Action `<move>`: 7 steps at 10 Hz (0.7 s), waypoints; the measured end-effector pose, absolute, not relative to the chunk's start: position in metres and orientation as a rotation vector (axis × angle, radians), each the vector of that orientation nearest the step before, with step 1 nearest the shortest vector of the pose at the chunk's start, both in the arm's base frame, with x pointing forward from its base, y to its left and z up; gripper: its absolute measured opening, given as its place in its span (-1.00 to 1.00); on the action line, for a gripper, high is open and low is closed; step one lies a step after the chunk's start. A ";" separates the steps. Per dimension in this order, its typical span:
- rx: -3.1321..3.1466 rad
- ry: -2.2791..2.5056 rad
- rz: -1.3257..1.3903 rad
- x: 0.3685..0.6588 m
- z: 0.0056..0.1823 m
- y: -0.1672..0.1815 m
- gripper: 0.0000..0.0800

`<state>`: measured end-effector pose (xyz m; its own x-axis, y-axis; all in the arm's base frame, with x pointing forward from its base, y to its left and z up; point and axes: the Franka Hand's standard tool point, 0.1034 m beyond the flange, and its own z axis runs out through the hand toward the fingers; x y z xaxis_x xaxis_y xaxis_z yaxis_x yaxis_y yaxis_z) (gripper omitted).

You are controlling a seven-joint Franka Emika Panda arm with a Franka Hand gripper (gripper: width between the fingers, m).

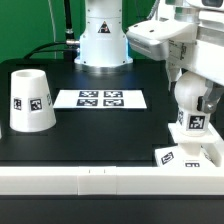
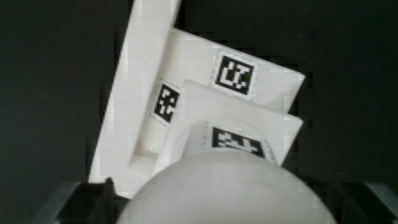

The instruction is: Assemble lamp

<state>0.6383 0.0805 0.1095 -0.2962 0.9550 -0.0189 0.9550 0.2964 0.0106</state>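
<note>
Shade (image 1: 31,100): sits mouth-down on the black table (image 1: 110,135) at the exterior view's left, close beside the marker board.
Marker board (image 1: 100,98): lies flat mid-table, just ahead of the arm's pedestal.
Bulb (image 1: 190,100): at the exterior view's right, upright above the base, its dome at the bottom of the wrist view (image 2: 222,190).
Gripper (image 1: 192,78): closing around the bulb from above.
Base (image 1: 187,155): flat against the white front rail (image 1: 100,182), tags up.
</note>
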 end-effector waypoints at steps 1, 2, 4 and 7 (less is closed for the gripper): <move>1.851 2.512 -0.004 0.638 0.110 0.080 0.43; 1.864 2.502 -0.004 0.638 0.110 0.080 0.43; 1.982 2.421 -0.011 0.638 0.110 0.075 0.43; 2.262 2.176 -0.004 0.637 0.110 0.072 0.43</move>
